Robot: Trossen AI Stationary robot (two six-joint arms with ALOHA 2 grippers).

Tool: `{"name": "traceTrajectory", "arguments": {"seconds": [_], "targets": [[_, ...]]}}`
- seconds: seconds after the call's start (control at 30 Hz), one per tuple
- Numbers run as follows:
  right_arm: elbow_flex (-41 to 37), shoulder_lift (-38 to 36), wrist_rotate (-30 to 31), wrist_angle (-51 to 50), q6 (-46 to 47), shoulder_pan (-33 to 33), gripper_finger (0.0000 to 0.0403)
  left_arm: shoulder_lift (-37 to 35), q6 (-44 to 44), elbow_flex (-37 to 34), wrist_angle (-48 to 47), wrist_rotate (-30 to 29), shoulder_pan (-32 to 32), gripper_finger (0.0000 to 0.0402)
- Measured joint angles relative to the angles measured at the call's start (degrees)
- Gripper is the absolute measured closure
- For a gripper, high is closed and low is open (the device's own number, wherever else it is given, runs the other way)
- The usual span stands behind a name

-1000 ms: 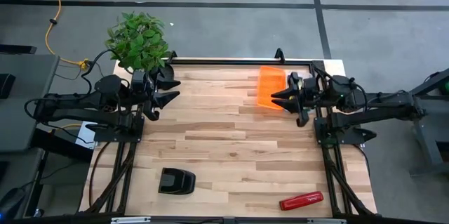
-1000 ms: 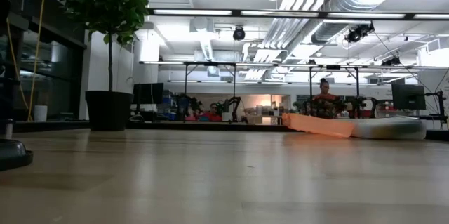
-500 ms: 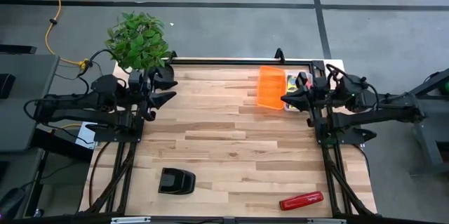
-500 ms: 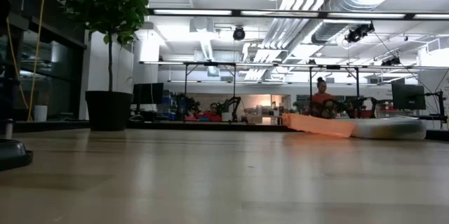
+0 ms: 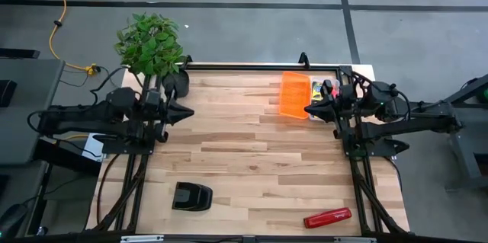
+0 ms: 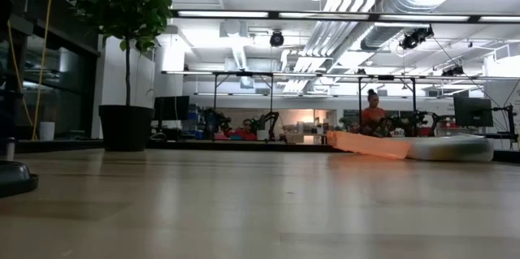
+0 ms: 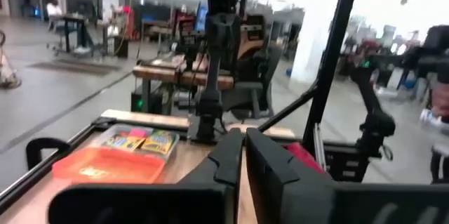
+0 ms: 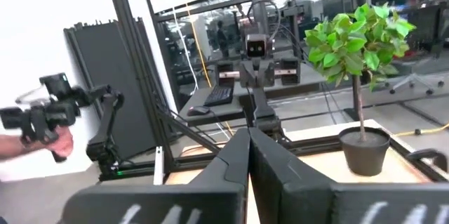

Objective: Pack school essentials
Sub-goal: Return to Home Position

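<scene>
1. Crayon boxes: two yellow-green boxes lie side by side in the clear half of the orange supply box, with something pink touching them. The rest of the contents are too small to tell.
2. Right gripper: just beside the supply box, fingers clenched together on nothing.
3. Left gripper: well apart from the supply box, across the table, pointing toward it, likewise clenched and empty.
4. Red stapler and black blocky object: well apart from the supply box, along the opposite table edge.
5. Potted plant: beyond the left gripper, on the table corner farthest along the supply box's own edge.
</scene>
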Motion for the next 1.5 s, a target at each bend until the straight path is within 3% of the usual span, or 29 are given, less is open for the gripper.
{"name": "traceTrajectory", "arguments": {"seconds": [0.13, 0.47, 0.73, 0.9, 1.1, 1.3, 1.5], "targets": [[0.00, 0.00, -0.02, 0.00, 0.61, 0.00, 0.0403, -3.99, -2.40, -9.56, 9.79, 0.56, 0.06, 0.0399], [0.00, 0.00, -0.44, 0.00, 5.72, 0.00, 0.0403, -18.29, -11.13, -29.26, 20.34, 2.02, 3.48, 0.0401], [0.00, 0.00, 0.03, 0.02, 6.62, 0.00, 0.0403, -23.38, -10.47, -29.74, 11.75, 2.94, 6.82, 0.0401], [0.00, 0.00, 0.24, 0.01, 6.59, 0.02, 0.0403, -24.12, -8.92, -29.78, 0.19, 2.51, 8.26, 0.0401], [-0.02, -0.02, 0.00, 0.02, 6.52, 0.02, 0.0403, -23.75, -7.70, -29.81, 0.09, 1.80, 10.24, 0.0401], [-0.04, -0.78, -0.02, 0.20, 12.96, -0.02, 0.0403, -23.75, -10.45, -29.81, 0.23, 1.76, 10.98, 0.0401], [-0.07, -3.74, -0.02, -1.66, 10.17, 0.04, 0.0403, -23.75, -10.45, -29.81, 0.23, 1.65, 10.99, 0.0401]]}}
